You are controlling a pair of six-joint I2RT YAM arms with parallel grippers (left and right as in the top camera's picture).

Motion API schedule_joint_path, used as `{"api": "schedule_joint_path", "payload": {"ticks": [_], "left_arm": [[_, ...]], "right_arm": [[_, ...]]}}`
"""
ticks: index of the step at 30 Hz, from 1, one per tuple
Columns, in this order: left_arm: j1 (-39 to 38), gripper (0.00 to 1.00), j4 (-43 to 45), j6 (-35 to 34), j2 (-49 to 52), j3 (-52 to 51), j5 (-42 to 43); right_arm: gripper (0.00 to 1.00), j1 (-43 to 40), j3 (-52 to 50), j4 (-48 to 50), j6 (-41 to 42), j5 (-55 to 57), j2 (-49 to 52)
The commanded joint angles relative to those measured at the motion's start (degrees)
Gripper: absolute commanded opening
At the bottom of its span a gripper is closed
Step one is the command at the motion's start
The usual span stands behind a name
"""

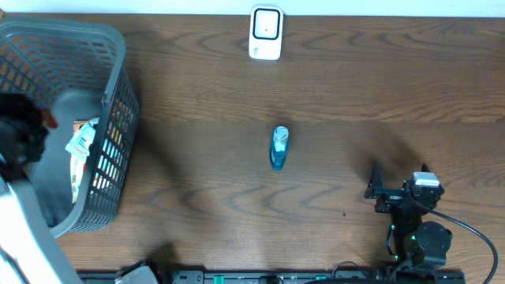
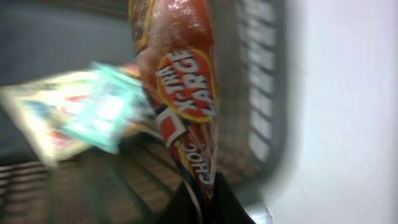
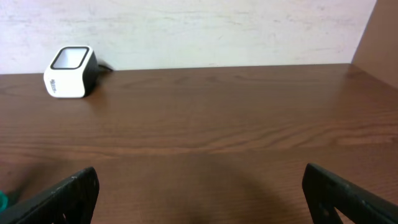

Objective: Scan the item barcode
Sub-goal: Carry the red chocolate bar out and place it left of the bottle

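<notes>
At the far left of the overhead view the left arm (image 1: 20,134) hangs over a grey basket (image 1: 118,95) that holds loose packs (image 1: 83,146). In the left wrist view the left gripper (image 2: 207,202) is pressed together on the bottom edge of an orange-red packet (image 2: 183,93), printed X-TRA LARGE, which stands up from the fingers with the blurred basket wall behind it. A blue bottle (image 1: 279,147) lies alone at mid-frame on the brown table (image 1: 197,87). The white scanner (image 1: 266,33) sits at the top centre edge, well apart from the packet. At lower right the right gripper (image 3: 199,180) hangs above the table with its fingers spread wide, holding nothing
</notes>
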Motion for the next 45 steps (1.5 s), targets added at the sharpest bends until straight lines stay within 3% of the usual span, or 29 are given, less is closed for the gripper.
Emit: {"api": "schedule_joint_path", "payload": {"ticks": [1, 8, 13, 17, 20, 24, 32, 40, 45], "left_arm": [[-9.03, 0.07, 3.06, 8.44, -4.90, 0.52, 6.21], [-41.11, 0.07, 4.76, 34.62, -9.07, 0.04, 3.82], [-58.60, 0.07, -0.98, 36.33, -6.21, -4.15, -14.03], [-66.05, 0.07, -0.63, 36.33, -1.18, -11.32, -15.63], [-68.06, 0.07, 0.28, 36.22, 3.50, -15.65, -15.61], [-68.48, 0.07, 3.89, 30.95, 11.34, -20.13, -15.56], [-68.46, 0.07, 10.34, 29.35, 25.59, -20.68, -11.91], [-68.46, 0.07, 17.73, 18.78, 30.60, -20.68, -11.26], [-68.46, 0.07, 20.09, 17.73, 30.71, -20.68, -11.28]], "right_arm": [[0.99, 0.46, -0.17, -0.04, -0.63, -0.13, -0.31], [0.99, 0.46, -0.17, -0.04, -0.63, -0.13, -0.31], [0.99, 0.46, -0.17, -0.04, -0.63, -0.13, -0.31], [0.99, 0.46, -0.17, -0.04, -0.63, -0.13, -0.31], [0.99, 0.46, -0.17, -0.04, -0.63, -0.13, -0.31], [0.99, 0.46, -0.17, -0.04, -0.63, -0.13, -0.31], [0.99, 0.46, -0.17, -0.04, -0.63, -0.13, -0.31], [0.99, 0.46, -0.17, -0.04, -0.63, -0.13, -0.31], [0.99, 0.46, -0.17, -0.04, -0.63, -0.13, -0.31]]}}
